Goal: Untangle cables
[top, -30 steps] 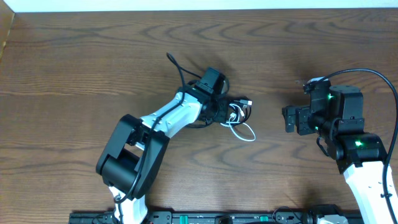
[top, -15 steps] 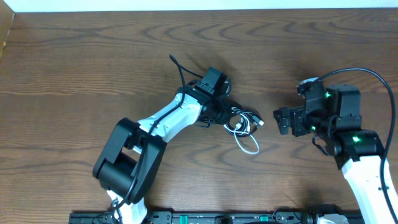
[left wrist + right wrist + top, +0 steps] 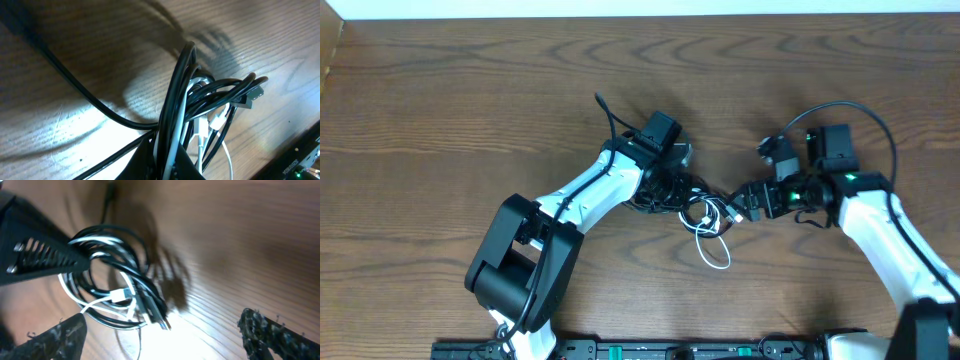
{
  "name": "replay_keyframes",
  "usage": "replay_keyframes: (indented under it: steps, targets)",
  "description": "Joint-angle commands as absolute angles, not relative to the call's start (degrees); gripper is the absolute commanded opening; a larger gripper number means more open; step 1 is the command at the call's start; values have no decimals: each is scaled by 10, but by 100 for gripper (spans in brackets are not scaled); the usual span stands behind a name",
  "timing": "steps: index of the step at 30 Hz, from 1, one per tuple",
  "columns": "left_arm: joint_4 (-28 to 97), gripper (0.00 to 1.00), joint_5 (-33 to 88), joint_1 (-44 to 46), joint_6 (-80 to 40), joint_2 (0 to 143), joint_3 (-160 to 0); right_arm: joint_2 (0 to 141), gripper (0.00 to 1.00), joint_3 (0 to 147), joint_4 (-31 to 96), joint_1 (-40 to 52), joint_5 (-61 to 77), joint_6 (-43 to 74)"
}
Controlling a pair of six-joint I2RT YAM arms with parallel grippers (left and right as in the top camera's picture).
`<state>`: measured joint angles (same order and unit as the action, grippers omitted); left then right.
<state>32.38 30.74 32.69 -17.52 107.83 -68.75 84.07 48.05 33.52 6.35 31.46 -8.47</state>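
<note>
The cables [image 3: 705, 205] are a tangled bunch of thin black cords and one white cord in the middle of the table. A white loop [image 3: 717, 255] hangs out toward the front. My left gripper [image 3: 670, 186] is shut on the bunch; in the left wrist view its jaws [image 3: 167, 160] pinch several black strands and the white one [image 3: 200, 100]. My right gripper [image 3: 742, 203] is open, just right of the bunch. In the right wrist view its fingers [image 3: 55, 340] stand wide apart, with the bunch [image 3: 120, 290] ahead between them and not touched.
A black cable tail [image 3: 605, 110] runs from the bunch toward the back, past the left arm. The brown wooden table [image 3: 440, 110] ends at a white wall at the back. The arm bases stand at the front edge.
My right arm has swung left, from well right of the bunch to right beside it. The bunch and its white loop have shifted a little toward the front.
</note>
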Motion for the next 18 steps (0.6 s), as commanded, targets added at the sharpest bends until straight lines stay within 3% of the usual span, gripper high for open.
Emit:
replay_keyframes:
  steps: [1, 7, 10, 12, 18]
  targets:
    - [331, 8, 319, 326, -161, 1069, -694, 875, 89, 489, 326, 76, 379, -148]
    - [332, 8, 319, 326, -159, 1069, -692, 925, 82, 489, 285, 95, 381, -192]
    - [332, 7, 319, 326, -159, 1069, -692, 943, 74, 489, 263, 108, 381, -193]
    - [332, 8, 319, 326, -159, 1069, -692, 952, 66, 489, 253, 117, 381, -194]
    - [332, 8, 319, 326, -155, 1069, -692, 962, 29, 489, 236, 130, 379, -193]
